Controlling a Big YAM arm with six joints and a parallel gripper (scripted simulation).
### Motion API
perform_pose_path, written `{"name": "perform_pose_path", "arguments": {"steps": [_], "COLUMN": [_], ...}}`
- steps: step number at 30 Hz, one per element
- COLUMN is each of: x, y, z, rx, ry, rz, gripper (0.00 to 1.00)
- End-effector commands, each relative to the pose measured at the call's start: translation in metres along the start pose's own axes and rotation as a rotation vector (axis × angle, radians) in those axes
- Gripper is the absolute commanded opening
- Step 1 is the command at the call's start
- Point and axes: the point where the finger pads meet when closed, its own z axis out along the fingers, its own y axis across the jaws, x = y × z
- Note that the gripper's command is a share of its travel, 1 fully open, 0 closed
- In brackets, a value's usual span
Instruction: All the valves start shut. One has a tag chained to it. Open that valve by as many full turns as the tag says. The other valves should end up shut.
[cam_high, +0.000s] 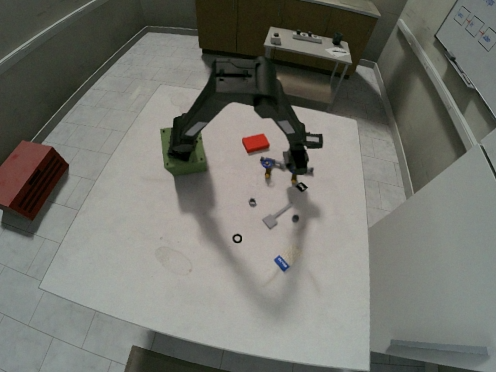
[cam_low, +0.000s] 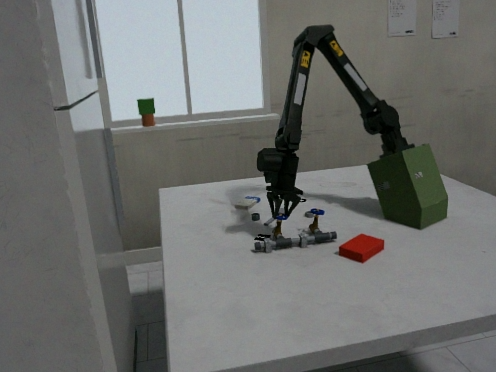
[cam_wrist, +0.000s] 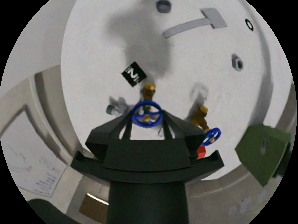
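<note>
A short grey pipe (cam_low: 292, 240) on the white table carries two valves with blue handwheels on brass stems. My gripper (cam_low: 282, 214) points straight down over the left valve and is shut on its blue handwheel (cam_wrist: 145, 113), which also shows in the exterior view (cam_low: 281, 217). The second valve's handwheel (cam_low: 317, 212) stands free to the right; it also shows in the wrist view (cam_wrist: 213, 136) and in the top view (cam_high: 265, 162). A small black tag with a white mark (cam_wrist: 133, 74) lies on the table beside the gripped valve, also in the top view (cam_high: 300, 186). Its figure is too small to read.
A red block (cam_high: 255, 143) lies near the pipe. The arm's green base (cam_high: 183, 151) stands to the right. A grey paddle-shaped tool (cam_high: 276, 215), a black ring (cam_high: 233, 238), two small grey fittings (cam_high: 252, 202) and a blue label (cam_high: 281, 263) lie scattered nearer the front.
</note>
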Motion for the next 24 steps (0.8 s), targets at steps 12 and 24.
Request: {"name": "perform_pose_path", "arguments": {"steps": [12,24], "x": [-0.0034,-0.0034], "y": [0.0109,0.0110], "z": [0.0065,0.0065], "rx": [-0.006,-0.005], "ry": [-0.010,-0.011], "rz": [-0.763,-1.279], "gripper": [0.00,0.00]}}
